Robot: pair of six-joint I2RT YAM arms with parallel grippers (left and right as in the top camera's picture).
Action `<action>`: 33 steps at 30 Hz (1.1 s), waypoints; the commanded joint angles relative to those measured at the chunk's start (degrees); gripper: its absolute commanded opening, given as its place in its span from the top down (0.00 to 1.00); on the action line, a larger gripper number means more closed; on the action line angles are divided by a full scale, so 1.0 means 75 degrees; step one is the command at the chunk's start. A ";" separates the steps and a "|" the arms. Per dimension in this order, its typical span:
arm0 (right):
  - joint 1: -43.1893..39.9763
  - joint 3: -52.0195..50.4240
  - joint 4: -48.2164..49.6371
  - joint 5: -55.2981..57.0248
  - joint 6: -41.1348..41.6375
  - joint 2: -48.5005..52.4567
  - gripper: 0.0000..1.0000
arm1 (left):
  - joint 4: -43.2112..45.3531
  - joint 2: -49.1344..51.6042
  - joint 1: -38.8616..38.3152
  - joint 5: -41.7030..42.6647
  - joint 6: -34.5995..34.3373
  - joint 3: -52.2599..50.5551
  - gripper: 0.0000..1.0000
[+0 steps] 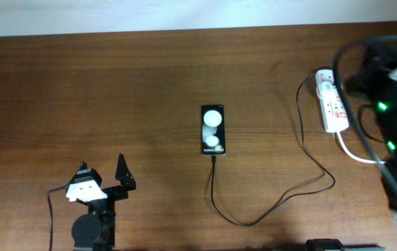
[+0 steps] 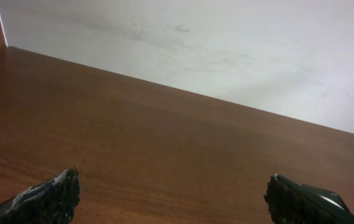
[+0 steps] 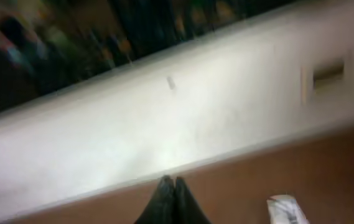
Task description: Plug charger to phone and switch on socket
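The black phone [image 1: 213,130] lies mid-table with its two white round spots up. The thin black charger cable [image 1: 282,201] meets the phone's near end, loops across the table and runs up to the white socket strip [image 1: 332,102] at the far right. My left gripper [image 1: 105,171] is open and empty at the front left; its wrist view [image 2: 172,193] shows only bare table between the fingers. My right arm is a dark blur at the right edge over the socket. Its gripper [image 3: 172,182] is shut and empty, with the socket's end [image 3: 287,210] at the lower right of its wrist view.
The socket's thick white cord [image 1: 355,152] runs toward the right edge. A pale wall [image 2: 226,43] borders the table's far side. The wooden table [image 1: 79,84] stretches to the left of the phone.
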 commanded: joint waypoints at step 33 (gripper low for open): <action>-0.2769 0.2259 -0.1781 -0.1256 0.2906 0.8451 0.96 | 0.0017 -0.0015 0.0017 0.0055 0.0143 -0.0061 0.01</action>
